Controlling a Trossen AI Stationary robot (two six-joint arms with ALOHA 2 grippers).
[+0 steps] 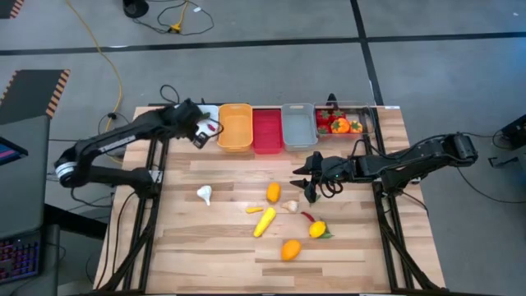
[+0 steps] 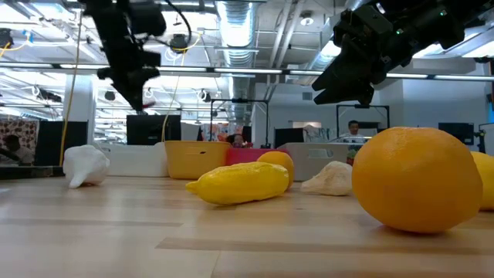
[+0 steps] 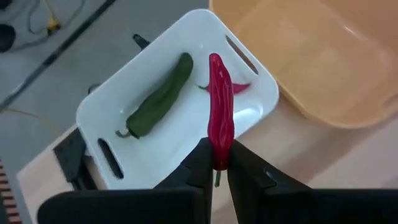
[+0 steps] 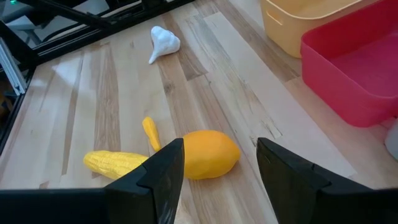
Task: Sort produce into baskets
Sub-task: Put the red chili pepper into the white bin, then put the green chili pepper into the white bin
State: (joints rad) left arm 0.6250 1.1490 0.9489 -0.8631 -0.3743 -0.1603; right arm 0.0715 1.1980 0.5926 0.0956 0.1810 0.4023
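Wooden bench (image 1: 205, 247) carries five bins in a row along its far edge: white (image 3: 124, 118), yellow-orange (image 1: 234, 126), red (image 1: 266, 130), grey (image 1: 298, 125) and clear (image 1: 362, 111), running from ten o'clock round to one o'clock in the overhead view. The clear bin already holds red and orange pieces.

The step in hand looks like a drop-off. The left fingers (image 3: 217, 163) are closed on the stem end of a red chilli (image 3: 221, 112), holding it upright over the white bin, where a green pepper (image 3: 158, 96) and what seems to be a second red chilli already lie. The next move calls for parting the fingers while the chilli hangs squarely over the bin's floor, since it stands near the rim on the yellow-orange side.

The right fingers (image 4: 214, 168) stand apart and empty, hovering behind and to the right of an orange lemon-shaped fruit (image 4: 208, 152) near the bench centre; a move left and toward the front, then down to straddle it, would be the pick. Loose around it lie a corn cob (image 1: 265, 221), a small yellow sliver (image 4: 150, 132), one garlic bulb (image 1: 205, 194) at nine o'clock and another pale piece (image 1: 289, 206).

Overhead, the left arm covers most of the white bin. From bench height, a big orange fruit (image 2: 417, 179) blocks much of the right side, and in the left wrist view the second chilli is partly hidden behind the held one.
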